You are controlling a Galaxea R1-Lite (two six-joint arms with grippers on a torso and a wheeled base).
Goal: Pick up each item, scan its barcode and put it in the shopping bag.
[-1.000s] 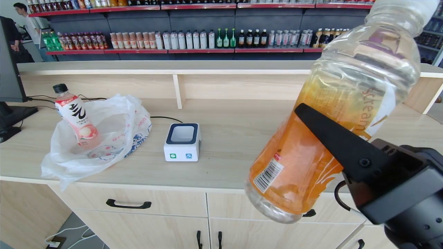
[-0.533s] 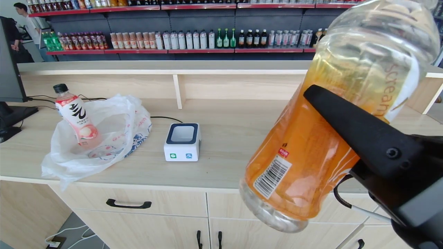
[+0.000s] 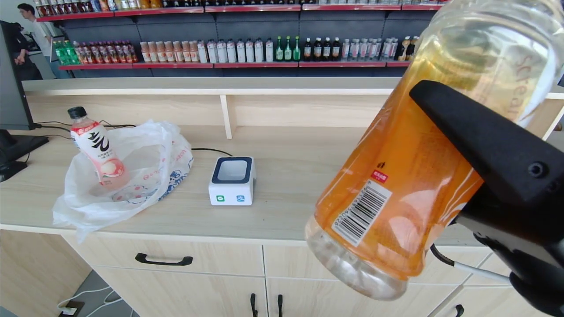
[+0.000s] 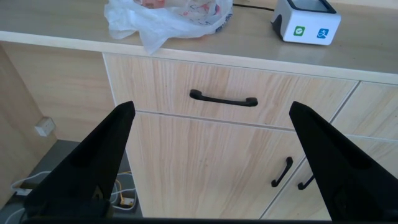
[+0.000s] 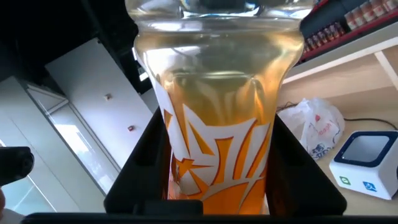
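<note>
Scanner [image 3: 232, 180] beside shopping bag [image 3: 172, 152] — tilted orange bottle [image 3: 396, 145] hides counter [image 3: 286, 176] right

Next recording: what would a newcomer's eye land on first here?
A large orange drink bottle looms tilted, close to the head camera, clamped in the right end effector, its barcode facing the camera. Farther left on the counter, a pink-labelled bottle sits in the white shopping bag, with a small white scanner beside it.

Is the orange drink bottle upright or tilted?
Tilted: the orange drink bottle, in the right gripper, leans, base down toward the robot's left.
</note>
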